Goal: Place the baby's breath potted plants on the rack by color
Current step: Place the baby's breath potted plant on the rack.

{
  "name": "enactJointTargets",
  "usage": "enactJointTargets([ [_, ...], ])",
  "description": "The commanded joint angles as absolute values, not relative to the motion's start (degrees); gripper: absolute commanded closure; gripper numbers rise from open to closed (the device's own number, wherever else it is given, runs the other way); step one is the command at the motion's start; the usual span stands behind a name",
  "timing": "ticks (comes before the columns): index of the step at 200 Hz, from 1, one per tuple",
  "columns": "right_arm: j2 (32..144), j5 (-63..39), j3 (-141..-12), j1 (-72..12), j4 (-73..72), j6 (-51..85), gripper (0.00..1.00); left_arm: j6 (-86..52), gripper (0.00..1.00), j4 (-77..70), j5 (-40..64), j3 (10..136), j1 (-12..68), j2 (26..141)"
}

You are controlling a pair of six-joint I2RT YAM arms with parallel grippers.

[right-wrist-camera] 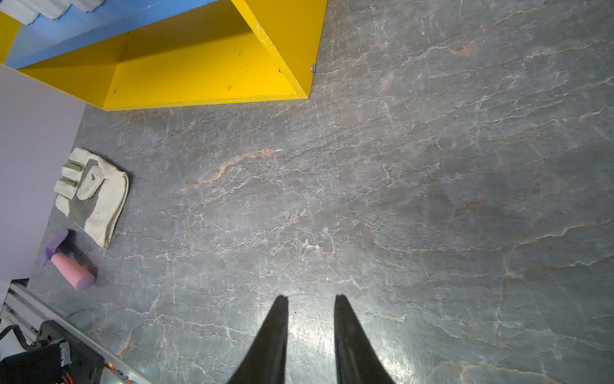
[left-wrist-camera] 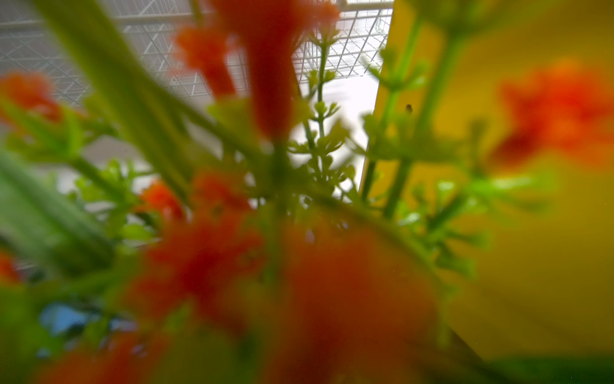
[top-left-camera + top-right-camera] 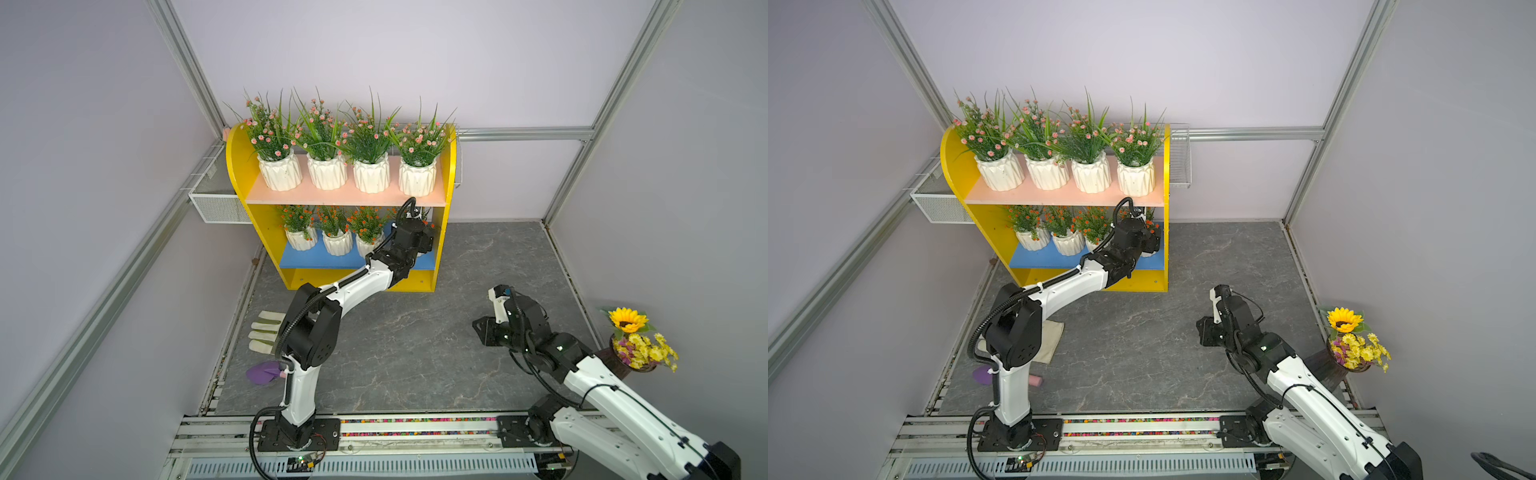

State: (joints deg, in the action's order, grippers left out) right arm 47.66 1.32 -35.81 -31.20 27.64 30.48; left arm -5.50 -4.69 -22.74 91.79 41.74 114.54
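Nearest the lens, the mounting rail (image 3: 415,426) crosses the bottom of both top views. Left of frame: glove (image 3: 266,332) and purple trowel (image 3: 264,372). Centre: rack (image 3: 237,166), with four pink plants (image 3: 345,137) on the upper board (image 3: 345,195) and four orange plants (image 3: 332,228) on the blue board (image 3: 320,259). At that board's right end the left gripper (image 3: 426,241) is buried, jaws pressed together. The fourth orange plant (image 2: 199,259) fills its wrist view; grip unconfirmed. Right of centre, the right gripper (image 1: 310,299) hovers over bare tabletop (image 1: 432,199), fingers apart, empty. Risk: withdrawing with stems snagged could tip that pot, or the wrist could strike the upper board.
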Motion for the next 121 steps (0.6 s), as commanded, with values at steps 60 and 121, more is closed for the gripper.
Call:
enactJointTargets([
  [60, 46.0, 1.76, -34.45, -30.89, 27.58, 31.89, 0.68, -5.54, 0.12, -4.43, -22.07, 93.23, 40.87, 112.51],
  [121, 45.02, 2.2, -34.28, -30.93, 28.2, 32.08, 0.68, -5.39, 0.11, -5.1, -21.48, 90.09, 40.87, 109.28],
])
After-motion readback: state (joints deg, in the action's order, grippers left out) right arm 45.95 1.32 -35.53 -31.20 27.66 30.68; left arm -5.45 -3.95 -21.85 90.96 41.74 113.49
